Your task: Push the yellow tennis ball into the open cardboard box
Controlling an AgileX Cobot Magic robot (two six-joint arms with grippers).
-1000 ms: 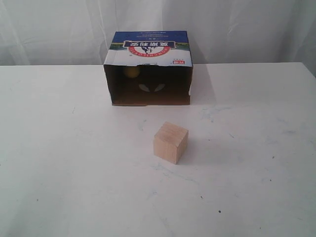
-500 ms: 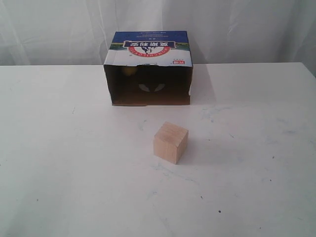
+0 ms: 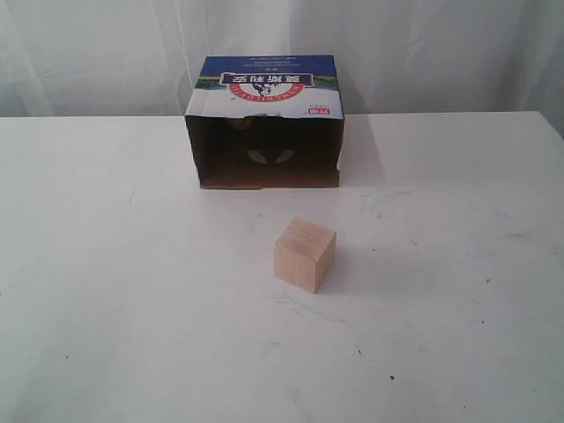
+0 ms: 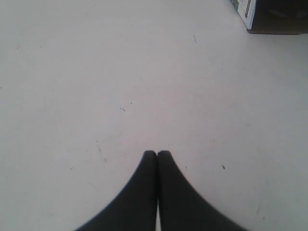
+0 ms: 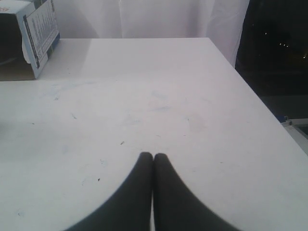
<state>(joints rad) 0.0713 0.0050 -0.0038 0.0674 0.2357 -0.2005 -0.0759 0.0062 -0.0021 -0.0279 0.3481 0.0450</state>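
Exterior view: we see the open cardboard box (image 3: 264, 84) at twelve o'clock from the wooden cube (image 3: 305, 254); our left gripper (image 4: 157, 154) and right gripper (image 5: 153, 155) are pressed together, holding nothing.

In the exterior view, set above the near edge, facing across the counter (image 3: 106, 335) to the box (image 3: 264, 123) by the far edge. In both wrist views, low over the counter, each sharing a box corner with it.
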